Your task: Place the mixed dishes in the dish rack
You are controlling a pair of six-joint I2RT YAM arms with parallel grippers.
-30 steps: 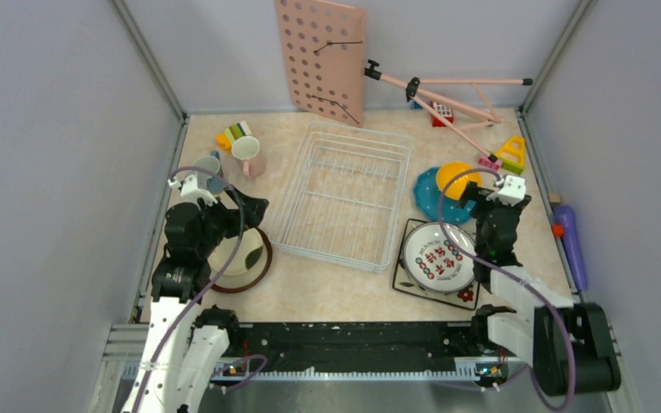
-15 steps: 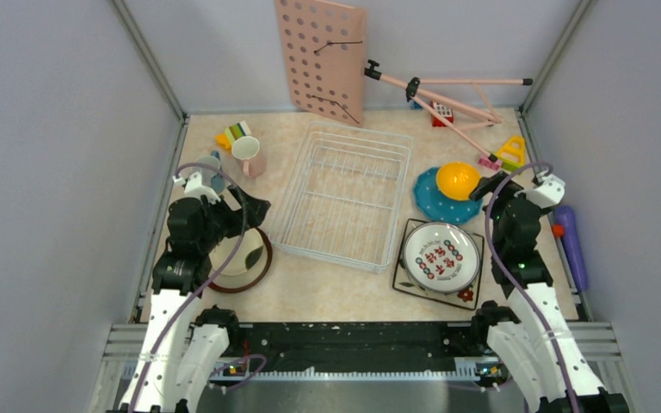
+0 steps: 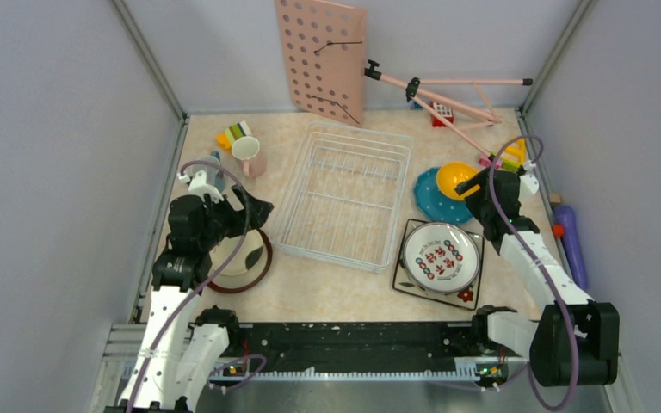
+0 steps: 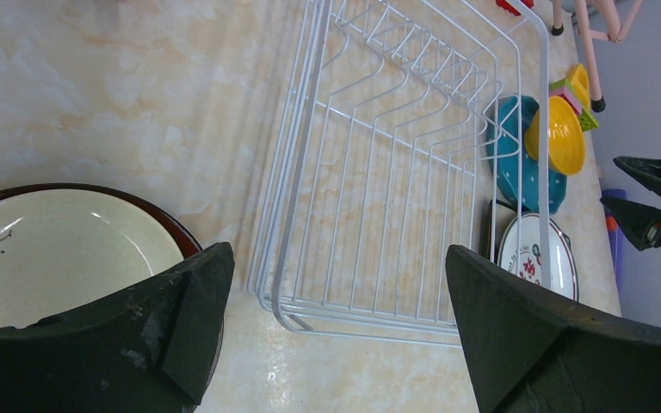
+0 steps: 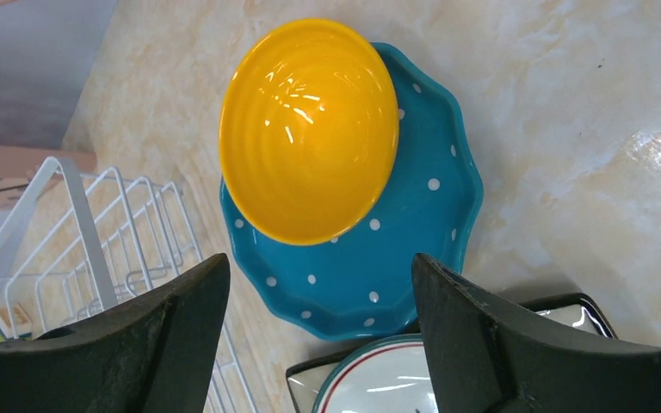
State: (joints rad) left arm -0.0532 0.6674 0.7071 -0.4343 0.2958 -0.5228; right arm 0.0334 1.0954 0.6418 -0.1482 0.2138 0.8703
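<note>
The white wire dish rack [image 3: 342, 194] lies mid-table. The yellow bowl [image 3: 456, 176] sits on the teal dotted plate [image 3: 428, 200] to its right. The round white patterned plate [image 3: 439, 256] rests on the square black-rimmed plate [image 3: 404, 280]. My right gripper [image 3: 473, 185] is open and empty, over the bowl [image 5: 310, 129] and the teal plate [image 5: 396, 258]. My left gripper [image 3: 254, 209] is open and empty above the brown-rimmed cream plate [image 3: 256, 260], which also shows in the left wrist view [image 4: 69, 249]. The pink mug [image 3: 250, 157] and the partly hidden teal mug [image 3: 209, 166] stand at the back left.
A pink pegboard [image 3: 323, 56] leans on the back wall and a pink stand [image 3: 447, 95] lies beside it. Toy blocks sit at the back left [image 3: 235, 133] and the right [image 3: 509, 155]. A purple object [image 3: 572, 241] lies along the right wall.
My right arm has swung from the right edge of the teal plate out to the right, then back toward the yellow bowl. My left gripper has barely moved.
</note>
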